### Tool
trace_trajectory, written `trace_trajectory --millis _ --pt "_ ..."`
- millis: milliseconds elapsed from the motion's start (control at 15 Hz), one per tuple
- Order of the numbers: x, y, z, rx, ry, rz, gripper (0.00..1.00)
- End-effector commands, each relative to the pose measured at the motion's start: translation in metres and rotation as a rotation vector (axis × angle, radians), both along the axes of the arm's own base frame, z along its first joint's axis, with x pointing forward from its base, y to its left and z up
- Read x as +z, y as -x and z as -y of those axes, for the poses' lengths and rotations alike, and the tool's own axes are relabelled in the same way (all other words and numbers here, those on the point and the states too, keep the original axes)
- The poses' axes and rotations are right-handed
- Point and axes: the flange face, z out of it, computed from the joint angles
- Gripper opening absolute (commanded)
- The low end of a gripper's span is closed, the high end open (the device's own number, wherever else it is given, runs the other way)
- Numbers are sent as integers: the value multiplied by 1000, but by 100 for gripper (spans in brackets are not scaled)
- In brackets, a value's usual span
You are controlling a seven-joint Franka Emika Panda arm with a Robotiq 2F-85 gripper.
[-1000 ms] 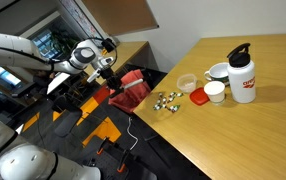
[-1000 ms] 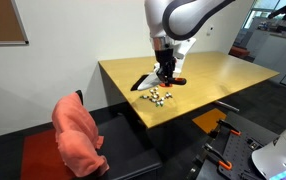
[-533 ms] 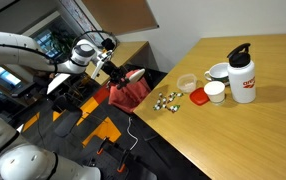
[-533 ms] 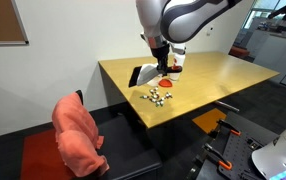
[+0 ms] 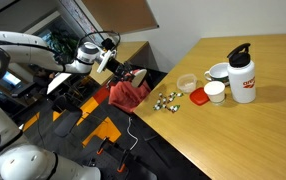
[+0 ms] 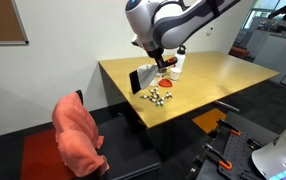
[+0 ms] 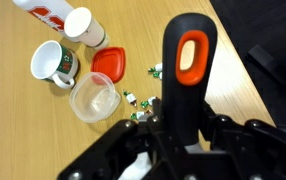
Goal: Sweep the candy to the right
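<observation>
Wrist view, jaws clenched on black handle [image 7: 188, 105] with orange oval inset, crinkly silvery candy [image 7: 133, 99] on smooth wooden table [image 7: 238, 60].

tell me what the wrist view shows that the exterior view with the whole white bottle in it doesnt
Only the wrist view: the orange inset in the black tool handle gripped by the hand, and the green print on the mug.
Only that exterior view: the whole arm, the red cloth beside the table, and the bottle complete with its black cap.
Both: the candy, the red lid, the clear tub and a white cup.
</observation>
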Motion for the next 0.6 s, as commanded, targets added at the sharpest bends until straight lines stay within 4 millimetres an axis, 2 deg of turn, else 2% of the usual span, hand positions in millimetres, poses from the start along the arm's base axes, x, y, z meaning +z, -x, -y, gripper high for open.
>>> trace_trajectory --millis 0,67,200,333,400,533 --pt "-18 -14 -4 80 123 -129 12" --pt "-14 -4 -2 52 62 -68 37" --pt "-27 -7 -3 67 91 -109 37" --pt "-31 -10 -4 69 94 -115 37" --pt "-30 -10 -4 69 95 -114 12" --pt "-34 -12 -5 96 59 -165 12"
